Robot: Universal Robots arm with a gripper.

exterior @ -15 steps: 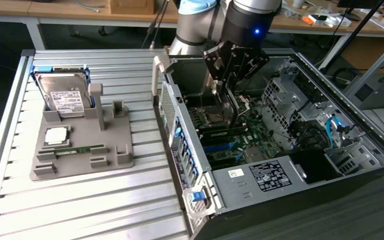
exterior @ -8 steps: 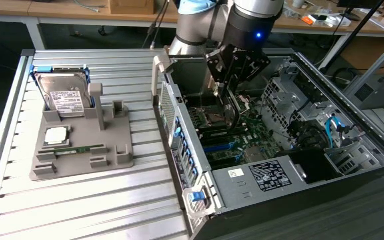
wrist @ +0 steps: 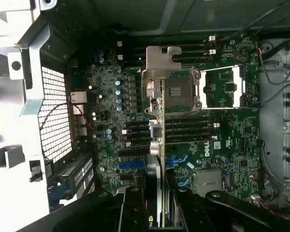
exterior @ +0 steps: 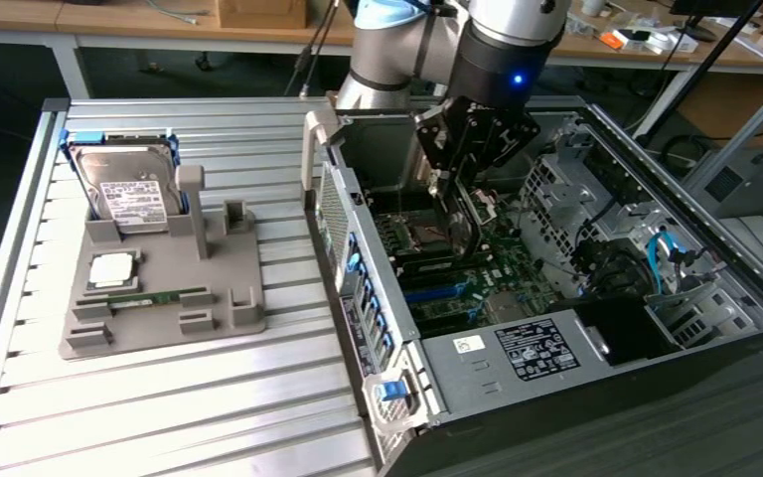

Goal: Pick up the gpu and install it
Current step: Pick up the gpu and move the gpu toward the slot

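Above the green motherboard (wrist: 232, 140) inside the open black computer case (exterior: 739, 298), my gripper (wrist: 162, 205) is clenched on the thin dark gpu card (wrist: 158, 121), held edge-on. I'd hold it square, line its lower edge with the blue slot (wrist: 131, 165), then press evenly, not tilted.

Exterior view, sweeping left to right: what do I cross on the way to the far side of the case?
hard drive → case wall with blue tabs → gripper holding the gpu over the motherboard → blue cables
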